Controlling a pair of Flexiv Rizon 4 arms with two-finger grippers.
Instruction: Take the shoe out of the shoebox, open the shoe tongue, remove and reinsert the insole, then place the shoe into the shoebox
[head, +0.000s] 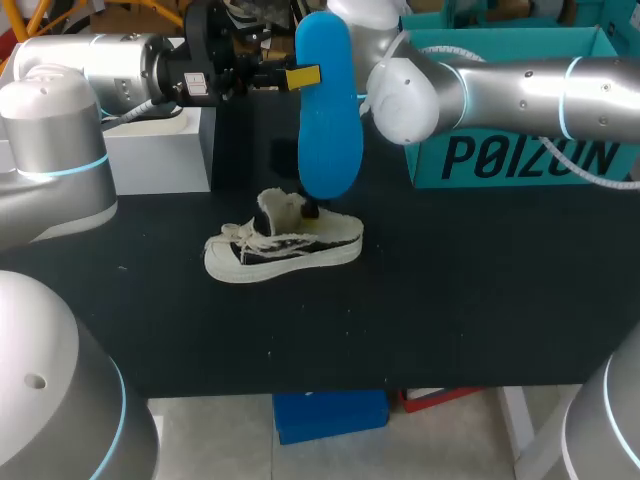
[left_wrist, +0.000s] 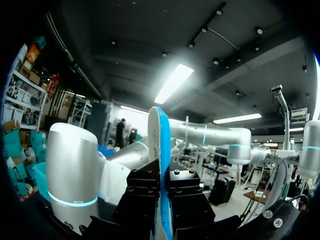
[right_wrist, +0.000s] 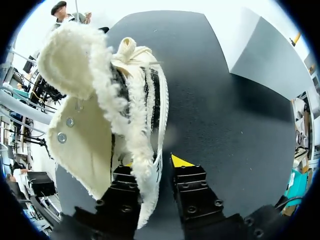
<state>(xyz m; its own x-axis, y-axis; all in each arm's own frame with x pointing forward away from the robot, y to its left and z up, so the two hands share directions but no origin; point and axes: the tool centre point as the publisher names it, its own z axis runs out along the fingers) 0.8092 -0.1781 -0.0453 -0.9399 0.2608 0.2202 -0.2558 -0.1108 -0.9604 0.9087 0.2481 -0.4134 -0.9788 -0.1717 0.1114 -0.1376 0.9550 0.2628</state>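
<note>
A blue insole (head: 330, 105) hangs upright above the table, pinched at its edge by my left gripper (head: 300, 76). In the left wrist view the insole (left_wrist: 160, 135) runs edge-on between the shut fingers of that gripper (left_wrist: 162, 177). Below it a cream and black low-top shoe (head: 280, 245) lies on the black table (head: 450, 300), tongue pulled up. My right gripper (head: 311, 210) reaches down at the shoe's heel. In the right wrist view my right gripper (right_wrist: 152, 165) has one finger inside the shoe (right_wrist: 85, 135) and one outside, closing on its side wall.
The teal shoebox (head: 520, 100) stands open at the back right, behind my right arm. A white box (head: 160, 150) sits at the back left under my left arm. Bare black tabletop lies in front of and to the right of the shoe.
</note>
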